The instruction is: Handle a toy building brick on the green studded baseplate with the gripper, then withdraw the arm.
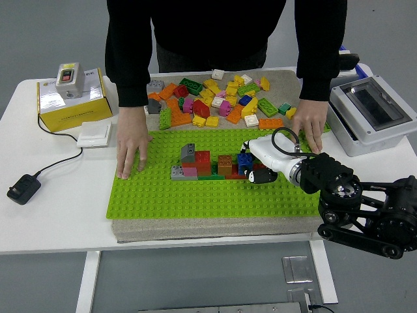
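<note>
Right hand [264, 160] low over the green studded baseplate [163, 195], white fingers [256, 175] curled against the right end of the built brick row, at the blue brick [245, 160]; a firm pinch cannot be told. Person's left-side hand [132, 147] pressed flat on the baseplate's left edge, other hand [310, 125] on its far right corner. Loose bricks [215, 99] heaped beyond on the counter [58, 195].

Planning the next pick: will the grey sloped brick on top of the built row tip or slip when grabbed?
The grey sloped brick looks stiff and light. Its slanted face may slip between fingers. Seated on the red brick, it probably resists tipping.
</note>
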